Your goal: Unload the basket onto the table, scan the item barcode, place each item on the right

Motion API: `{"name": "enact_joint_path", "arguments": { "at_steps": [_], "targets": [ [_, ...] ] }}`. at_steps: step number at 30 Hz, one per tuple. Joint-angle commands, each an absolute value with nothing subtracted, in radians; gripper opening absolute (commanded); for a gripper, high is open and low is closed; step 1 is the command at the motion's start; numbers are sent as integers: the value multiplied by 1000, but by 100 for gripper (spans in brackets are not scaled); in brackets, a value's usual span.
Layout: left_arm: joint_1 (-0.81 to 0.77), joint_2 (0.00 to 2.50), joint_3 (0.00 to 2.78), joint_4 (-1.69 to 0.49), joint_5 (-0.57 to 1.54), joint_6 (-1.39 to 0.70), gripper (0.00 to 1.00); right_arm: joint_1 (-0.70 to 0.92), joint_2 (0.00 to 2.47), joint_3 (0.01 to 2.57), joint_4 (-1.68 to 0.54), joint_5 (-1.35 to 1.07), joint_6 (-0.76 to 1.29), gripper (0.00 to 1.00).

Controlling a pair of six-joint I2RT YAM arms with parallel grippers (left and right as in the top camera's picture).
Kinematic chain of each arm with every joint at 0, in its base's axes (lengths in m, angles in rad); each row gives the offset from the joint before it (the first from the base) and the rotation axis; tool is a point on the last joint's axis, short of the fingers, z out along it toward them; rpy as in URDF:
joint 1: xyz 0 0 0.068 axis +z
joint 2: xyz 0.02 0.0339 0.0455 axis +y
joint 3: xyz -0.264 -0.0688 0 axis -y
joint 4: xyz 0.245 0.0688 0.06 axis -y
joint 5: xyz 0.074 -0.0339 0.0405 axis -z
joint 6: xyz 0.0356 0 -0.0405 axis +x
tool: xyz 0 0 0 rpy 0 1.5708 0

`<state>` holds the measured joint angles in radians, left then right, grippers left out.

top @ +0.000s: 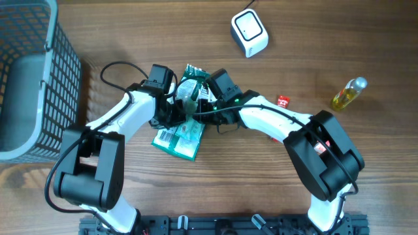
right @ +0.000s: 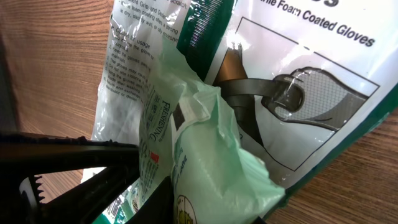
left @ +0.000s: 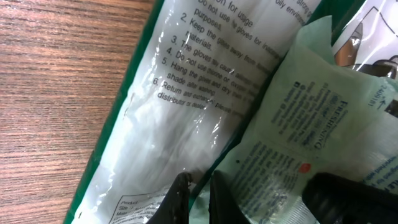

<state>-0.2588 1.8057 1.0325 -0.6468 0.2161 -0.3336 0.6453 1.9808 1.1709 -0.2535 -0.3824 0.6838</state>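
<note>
Wooden table [top: 326,39], basket [top: 65,72] at edge; left claw [left: 198,198] clamps pale green packet [left: 298,143]; right claw [right: 134,163] unclear.

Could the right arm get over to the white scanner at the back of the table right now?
Probably yes. The table between the right hand and the scanner is bare wood. But that hand sits around the pale green packet, so it may drag it along.

Basket [top: 65,72] left of the glove packet [top: 179,140]; scanner [top: 249,32] behind and right; bottle [top: 349,93] far right; pouch [top: 189,88] lies on it.
</note>
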Motion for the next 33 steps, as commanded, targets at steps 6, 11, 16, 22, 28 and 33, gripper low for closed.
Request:
{"name": "enact_joint_path", "arguments": {
  "at_steps": [6,11,16,22,28,33],
  "targets": [
    [-255,1834,1027,-647,163,-314,4,650,2003,1163,-263,-382,676,21],
    [-254,1748,1068,-647,163,-315,4,650,2003,1163,-269,-382,676,14],
    [-254,1689,1079,-629,150,-321,6,650,2003,1163,-269,-382,654,17],
    [-269,1698,1053,-647,148,-372,4,650,2003,1163,-262,-382,656,37],
    [-305,1698,1031,-647,147,-374,4,636,1990,1166,-254,-424,655,37],
    [-309,1698,1031,-644,147,-374,4,620,1971,1166,-267,-432,655,35]
  ]
}}
